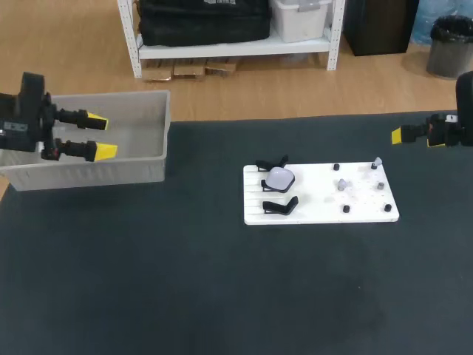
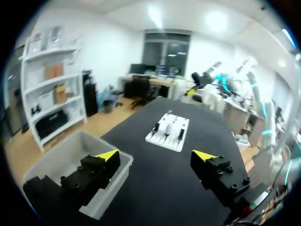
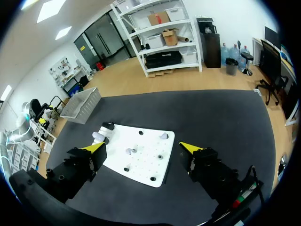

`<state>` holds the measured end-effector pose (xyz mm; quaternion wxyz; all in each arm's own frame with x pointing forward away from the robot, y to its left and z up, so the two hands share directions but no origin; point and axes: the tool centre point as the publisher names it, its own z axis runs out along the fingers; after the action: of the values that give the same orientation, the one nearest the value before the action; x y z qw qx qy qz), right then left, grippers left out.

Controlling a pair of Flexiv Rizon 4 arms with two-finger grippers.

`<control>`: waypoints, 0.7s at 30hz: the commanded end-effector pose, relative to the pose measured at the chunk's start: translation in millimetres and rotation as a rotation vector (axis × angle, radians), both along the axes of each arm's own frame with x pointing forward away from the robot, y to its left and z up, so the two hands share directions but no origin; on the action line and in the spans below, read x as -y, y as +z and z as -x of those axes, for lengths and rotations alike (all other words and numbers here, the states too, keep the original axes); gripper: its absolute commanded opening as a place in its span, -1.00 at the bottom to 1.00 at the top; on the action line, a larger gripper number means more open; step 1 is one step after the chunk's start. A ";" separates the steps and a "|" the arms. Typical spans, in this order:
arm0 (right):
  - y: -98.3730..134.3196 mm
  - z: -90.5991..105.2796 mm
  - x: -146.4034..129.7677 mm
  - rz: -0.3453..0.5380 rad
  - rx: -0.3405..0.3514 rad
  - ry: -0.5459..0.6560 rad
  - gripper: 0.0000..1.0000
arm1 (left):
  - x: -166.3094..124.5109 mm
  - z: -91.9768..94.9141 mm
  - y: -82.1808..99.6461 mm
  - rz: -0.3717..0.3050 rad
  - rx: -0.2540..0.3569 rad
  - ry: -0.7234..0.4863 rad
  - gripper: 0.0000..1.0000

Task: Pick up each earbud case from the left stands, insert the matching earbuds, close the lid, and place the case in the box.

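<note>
On the dark table [image 1: 185,281], near its middle, a white board [image 1: 318,214] is laid flat.

- Stands: three black stands are set in a column on the board's left part. The far stand [image 1: 271,163] and the near stand [image 1: 281,206] carry nothing.
- Earbud case [image 1: 280,178]: white and rounded, seated on the middle stand with its lid down. It is well apart from both grippers.
- Earbuds: two small pale pieces are seen on the board's right part, one earbud [image 1: 344,183] near the centre and another [image 1: 377,162] at the far right corner. Their detail is too small to make out.
- Pegs [image 1: 345,209]: small black pegs are scattered over the same right part.
- Box [image 1: 140,159]: a grey open bin, placed at the table's far left corner, well apart from the board. Its contents cannot be told.
- Left gripper [image 1: 102,136]: held above the box, jaws spread wide, nothing between the yellow tips. The tips are pointed toward the board.
- Right gripper [image 3: 142,148]: held off the table's right side, beyond the board's right end. Its jaws are wide apart and nothing is gripped.
</note>
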<state>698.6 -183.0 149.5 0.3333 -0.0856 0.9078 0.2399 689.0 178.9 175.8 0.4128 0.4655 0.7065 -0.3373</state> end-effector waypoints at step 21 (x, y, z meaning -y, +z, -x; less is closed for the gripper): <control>-1.1 -1.1 -0.2 0.000 0.001 0.001 1.00 | 148.8 8.1 -63.6 -0.096 0.091 -0.092 1.00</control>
<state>698.6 -183.0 149.5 0.3333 -0.0855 0.9078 0.2399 674.3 55.3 129.7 0.3947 0.5427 0.6667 -0.3244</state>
